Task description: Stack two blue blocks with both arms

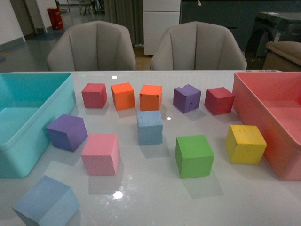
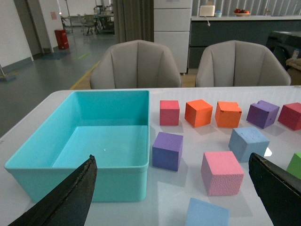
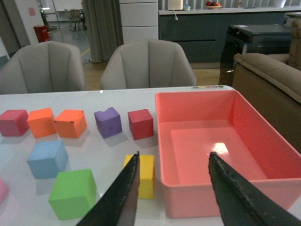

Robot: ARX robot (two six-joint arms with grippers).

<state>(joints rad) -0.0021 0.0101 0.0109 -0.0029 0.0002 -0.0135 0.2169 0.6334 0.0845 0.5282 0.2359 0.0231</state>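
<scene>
Two blue blocks stand well apart on the table (image 1: pixel 155 202): the middle block (image 1: pixel 150 127) is behind the pink cube (image 1: pixel 100 154) and the green cube (image 1: pixel 194 156), and the near block (image 1: pixel 46 203) sits at the front left, close to the corner of the turquoise bin (image 1: pixel 19 155). The left gripper (image 2: pixel 171 160) has its jaws wide apart and holds nothing, hanging near the front of that bin. The right gripper (image 3: pixel 174 155) is about half open and empty, by the near wall of the pink bin (image 3: pixel 263 188), with the yellow cube (image 3: pixel 146 176) partly behind one finger.
</scene>
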